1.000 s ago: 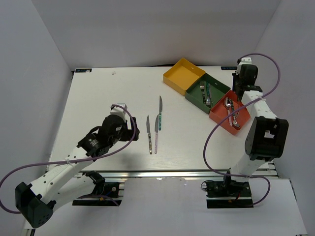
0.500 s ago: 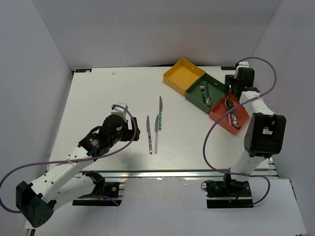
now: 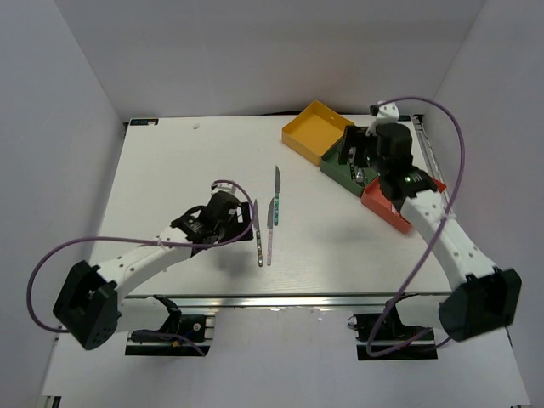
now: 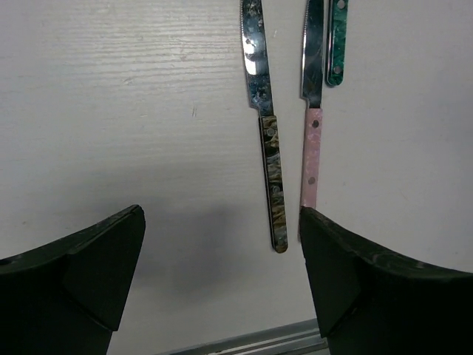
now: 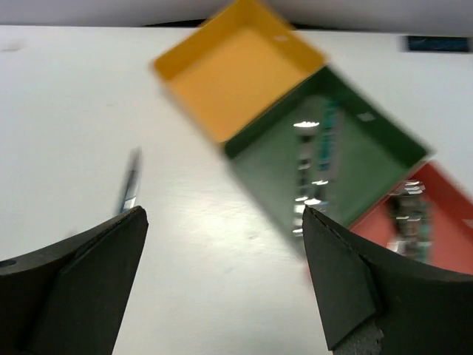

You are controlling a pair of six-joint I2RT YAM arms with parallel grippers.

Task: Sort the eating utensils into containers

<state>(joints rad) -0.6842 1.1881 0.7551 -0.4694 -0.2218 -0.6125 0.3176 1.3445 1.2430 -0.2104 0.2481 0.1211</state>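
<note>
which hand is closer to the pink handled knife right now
Left. The left hand hovers beside the pink-handled knife, which lies by one fingertip. The right hand is far off, near the green tray.

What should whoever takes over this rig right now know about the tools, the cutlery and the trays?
Left tool: open, empty, low over the table at the knives' handle ends.
Right tool: open, empty, in the air by the green tray.
On the table: dark-patterned knife and pink knife side by side, teal knife a little farther out.
Done: utensils lie in the green tray, and more in the red-orange tray; they are too blurred to tell types.
Yellow tray: empty.
Left to do: the three knives, probably into the yellow tray.
</note>
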